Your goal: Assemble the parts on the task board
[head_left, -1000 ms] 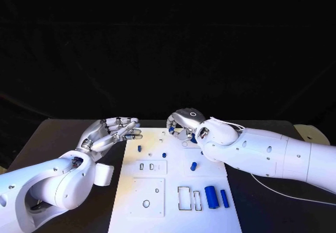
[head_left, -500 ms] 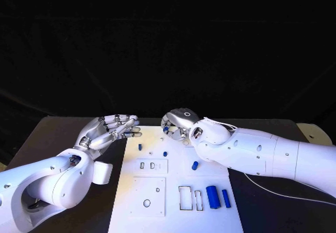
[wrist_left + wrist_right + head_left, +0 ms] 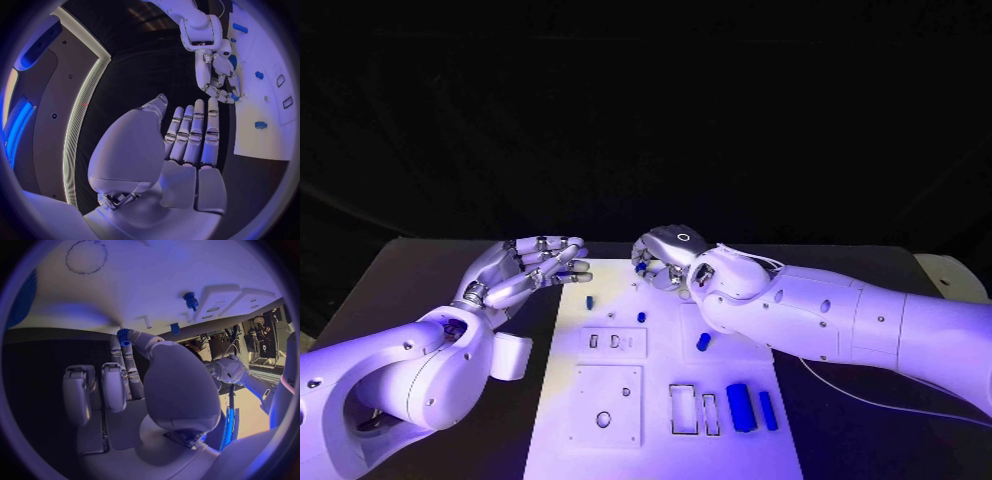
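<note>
A white task board lies lengthwise on a black table, running away from the robot. Two white arms reach in over its far end.

The right hand hovers just above the board's far edge, fingers curled downward. In the right wrist view, a small blue toothed part sits pinched at the fingertips, close to the board's surface — a precise tip grip, likely chosen so the part can be lowered into a seat without the palm blocking it. It looks like a placing step in progress, though which slot is meant cannot be told.

The left hand hangs beside the board's far left corner, off its edge. Its fingers are straight and side by side, holding nothing — the left wrist view shows a bare palm. It seems to be waiting clear of the work, near enough to help.

Other parts rest on the board. A small blue peg and another blue piece lie near the far end, with a blue cylinder towards the middle. At the near end, a thick blue cylinder and a thinner blue bar lie just beside rectangular cut-outs, apparently staged next to the recesses they belong in. Most of the assembly appears not yet done.
</note>
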Motion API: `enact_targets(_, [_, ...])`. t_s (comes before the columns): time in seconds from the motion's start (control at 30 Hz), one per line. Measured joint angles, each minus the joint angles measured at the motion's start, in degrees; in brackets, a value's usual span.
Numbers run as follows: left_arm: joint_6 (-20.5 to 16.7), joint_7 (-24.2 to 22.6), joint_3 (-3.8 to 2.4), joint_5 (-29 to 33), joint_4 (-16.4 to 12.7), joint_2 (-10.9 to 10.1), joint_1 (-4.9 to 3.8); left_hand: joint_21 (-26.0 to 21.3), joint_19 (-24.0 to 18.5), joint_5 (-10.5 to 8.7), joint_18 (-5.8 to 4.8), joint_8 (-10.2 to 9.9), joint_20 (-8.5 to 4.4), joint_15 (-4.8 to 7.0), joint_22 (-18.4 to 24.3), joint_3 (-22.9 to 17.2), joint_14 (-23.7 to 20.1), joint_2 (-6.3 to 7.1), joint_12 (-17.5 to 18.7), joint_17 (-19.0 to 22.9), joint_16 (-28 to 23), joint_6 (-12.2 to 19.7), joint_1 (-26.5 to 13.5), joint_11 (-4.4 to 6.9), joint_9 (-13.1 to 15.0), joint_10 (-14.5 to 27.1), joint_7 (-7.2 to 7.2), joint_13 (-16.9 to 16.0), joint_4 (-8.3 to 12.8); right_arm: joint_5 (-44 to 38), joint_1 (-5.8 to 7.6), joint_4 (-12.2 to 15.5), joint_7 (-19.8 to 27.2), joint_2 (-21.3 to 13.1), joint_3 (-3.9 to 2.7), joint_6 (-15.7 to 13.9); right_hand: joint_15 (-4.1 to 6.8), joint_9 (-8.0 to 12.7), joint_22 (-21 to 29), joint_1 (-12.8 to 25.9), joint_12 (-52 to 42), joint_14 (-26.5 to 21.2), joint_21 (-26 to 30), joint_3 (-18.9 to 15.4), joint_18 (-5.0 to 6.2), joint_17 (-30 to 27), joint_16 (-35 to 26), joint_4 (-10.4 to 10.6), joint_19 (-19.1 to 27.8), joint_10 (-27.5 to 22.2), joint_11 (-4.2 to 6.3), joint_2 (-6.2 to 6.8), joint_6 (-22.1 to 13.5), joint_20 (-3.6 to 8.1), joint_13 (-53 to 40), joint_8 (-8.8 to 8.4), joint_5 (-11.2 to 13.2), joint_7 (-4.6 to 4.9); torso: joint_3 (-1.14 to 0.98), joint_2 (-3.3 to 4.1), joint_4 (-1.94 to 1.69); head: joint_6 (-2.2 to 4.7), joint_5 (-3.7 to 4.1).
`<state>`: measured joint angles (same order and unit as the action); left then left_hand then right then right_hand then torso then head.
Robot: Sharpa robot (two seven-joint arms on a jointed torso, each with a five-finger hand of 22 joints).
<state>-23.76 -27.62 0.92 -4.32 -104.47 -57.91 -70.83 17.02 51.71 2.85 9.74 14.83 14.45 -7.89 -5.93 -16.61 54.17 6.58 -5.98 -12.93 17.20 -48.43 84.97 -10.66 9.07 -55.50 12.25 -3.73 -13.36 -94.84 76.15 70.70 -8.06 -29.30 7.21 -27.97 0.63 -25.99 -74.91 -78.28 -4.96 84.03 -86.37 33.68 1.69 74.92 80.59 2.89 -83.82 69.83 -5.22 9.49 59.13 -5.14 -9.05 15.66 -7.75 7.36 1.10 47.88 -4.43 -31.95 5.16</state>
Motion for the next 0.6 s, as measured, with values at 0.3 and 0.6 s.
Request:
enact_targets(0.3, [0.2,0.1,0.00,0.0,0.0,0.0,-0.03,0.0,0.0,0.00,0.00,0.0,0.00,0.00,0.0,0.0,0.0,0.00,0.0,0.0,0.0,0.0,0.0,0.00,0.0,0.0,0.00,0.0,0.0,-0.6,-0.07,-0.3,-0.5,0.2,0.04,-0.2,0.00,0.0,0.0,0.0,-0.3,0.0,0.0,0.2,0.00,0.0,0.0,-0.2,0.0,0.0,0.00,0.01,0.0,0.00,0.0,-0.06,0.2,0.00,0.07,0.04,-0.13,0.05,0.08])
enact_targets(0.6, [0.4,0.1,0.00,0.0,0.0,0.0,-0.05,0.0,0.0,0.00,0.00,-0.2,0.00,0.00,0.1,0.0,0.0,0.00,0.0,0.0,-0.2,0.0,0.0,-0.13,0.0,0.1,0.00,0.0,0.0,-1.0,-0.13,-1.0,-0.8,0.6,0.11,0.5,-1.03,0.4,0.0,2.5,1.1,0.0,2.9,0.8,0.01,-2.3,-1.7,-0.1,0.0,-3.3,0.59,1.69,-4.5,-0.86,-2.0,-2.49,2.1,1.29,0.14,0.03,-0.30,-0.05,0.23])
